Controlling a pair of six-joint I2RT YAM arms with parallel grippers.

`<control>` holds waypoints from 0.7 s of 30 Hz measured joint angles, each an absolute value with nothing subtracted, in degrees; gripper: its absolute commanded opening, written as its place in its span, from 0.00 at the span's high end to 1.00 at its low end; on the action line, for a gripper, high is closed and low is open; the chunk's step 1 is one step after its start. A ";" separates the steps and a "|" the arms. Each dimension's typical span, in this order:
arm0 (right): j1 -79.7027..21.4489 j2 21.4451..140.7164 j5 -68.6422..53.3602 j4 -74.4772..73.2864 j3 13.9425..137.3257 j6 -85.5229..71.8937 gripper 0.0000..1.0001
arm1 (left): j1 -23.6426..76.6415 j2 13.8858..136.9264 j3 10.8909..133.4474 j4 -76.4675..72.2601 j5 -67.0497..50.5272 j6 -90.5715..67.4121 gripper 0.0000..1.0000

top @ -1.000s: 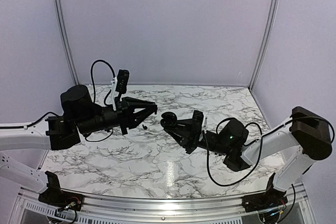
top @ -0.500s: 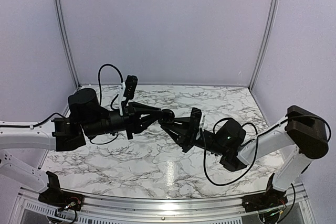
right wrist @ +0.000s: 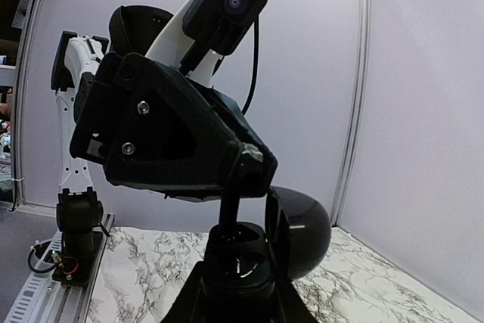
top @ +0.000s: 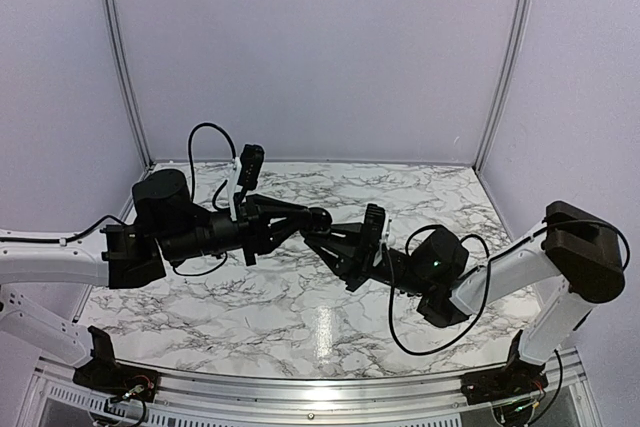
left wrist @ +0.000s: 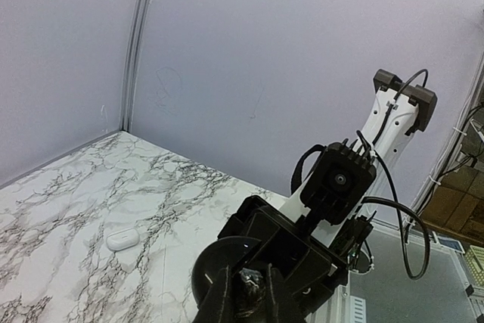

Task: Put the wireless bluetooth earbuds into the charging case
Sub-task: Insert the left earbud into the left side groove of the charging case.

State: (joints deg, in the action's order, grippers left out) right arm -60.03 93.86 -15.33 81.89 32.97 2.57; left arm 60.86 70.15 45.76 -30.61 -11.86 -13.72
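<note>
My right gripper (top: 322, 235) is shut on a black charging case (right wrist: 243, 259) and holds it above the table, lid (right wrist: 299, 232) open. My left gripper (top: 312, 217) is shut on a black earbud (left wrist: 251, 284) and holds it right over the case. In the right wrist view the left gripper (right wrist: 253, 166) is directly above the case, and the earbud's stem (right wrist: 227, 208) reaches down into the case's well. In the left wrist view the case (left wrist: 219, 262) lies just beyond my left fingertips (left wrist: 219, 300). No other earbuds are visible.
A closed white case (left wrist: 122, 240) lies on the marble table (top: 300, 297) towards the back. The two arms meet over the table's middle. Purple walls close off the back and sides.
My left gripper has moved right with the earbud and met the black case. My right gripper has shifted a little left and up with the case.
</note>
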 measured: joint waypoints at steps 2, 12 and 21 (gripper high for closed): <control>-60.14 93.86 -15.55 81.97 32.99 2.50 1.00 | 60.86 70.17 45.76 -30.61 -11.51 -13.67 0.98; -60.23 94.21 -15.94 82.24 33.32 1.69 1.00 | 60.86 70.81 45.76 -31.05 -11.53 -13.69 0.98; -60.23 95.09 -15.68 83.15 33.93 1.04 1.00 | 60.93 71.22 45.76 -31.75 -11.51 -13.74 0.97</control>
State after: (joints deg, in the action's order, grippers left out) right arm -60.23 95.09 -15.68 83.15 33.93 1.04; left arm 60.93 71.22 45.76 -31.75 -11.51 -13.74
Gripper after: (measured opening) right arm 0.226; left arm 0.140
